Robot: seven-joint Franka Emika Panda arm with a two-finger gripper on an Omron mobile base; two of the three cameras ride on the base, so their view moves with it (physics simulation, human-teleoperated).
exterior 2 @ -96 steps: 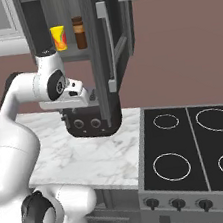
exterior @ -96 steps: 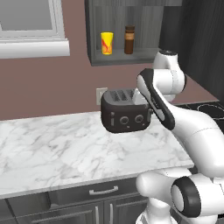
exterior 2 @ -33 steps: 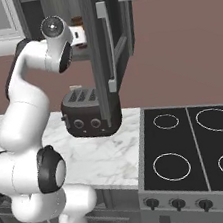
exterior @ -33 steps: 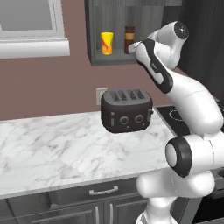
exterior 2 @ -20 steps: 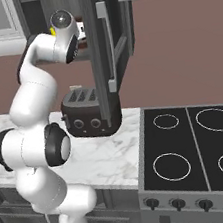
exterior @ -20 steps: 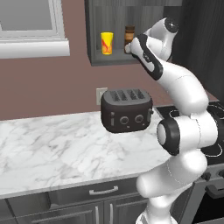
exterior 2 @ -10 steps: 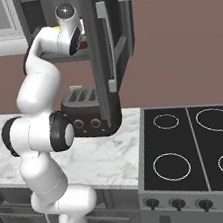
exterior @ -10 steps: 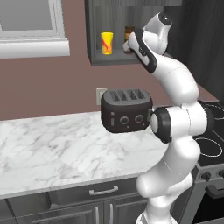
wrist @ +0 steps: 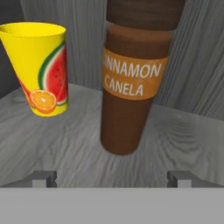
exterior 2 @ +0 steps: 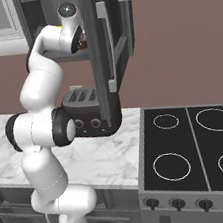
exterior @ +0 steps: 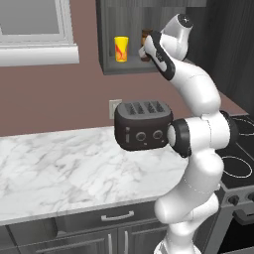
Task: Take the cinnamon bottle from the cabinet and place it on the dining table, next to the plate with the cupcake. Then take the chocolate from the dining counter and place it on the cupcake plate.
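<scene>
The cinnamon bottle (wrist: 131, 87) is a tall brown cylinder with an orange label. It stands upright on the grey cabinet shelf (wrist: 83, 144), dead ahead in the hand view. My gripper (wrist: 111, 177) is open, its two fingertips (wrist: 43, 177) spread wider than the bottle and just short of its base, touching nothing. In the left base view the gripper (exterior: 145, 49) is raised to the open cabinet, right in front of the bottle (exterior: 145, 35), which the hand partly hides. The plate with the cupcake, the chocolate and the dining table are out of view.
A yellow cup (wrist: 41, 70) with fruit prints stands on the shelf left of the bottle (exterior: 121, 48). The cabinet door (exterior 2: 103, 59) hangs open to the right of the hand. Below are a black toaster (exterior: 144, 125), the marble counter (exterior: 59, 168) and a stove (exterior 2: 199, 146).
The arm has stretched up and forward, bringing the hand closer to the bottle on the cabinet shelf. The jaws have stayed open.
</scene>
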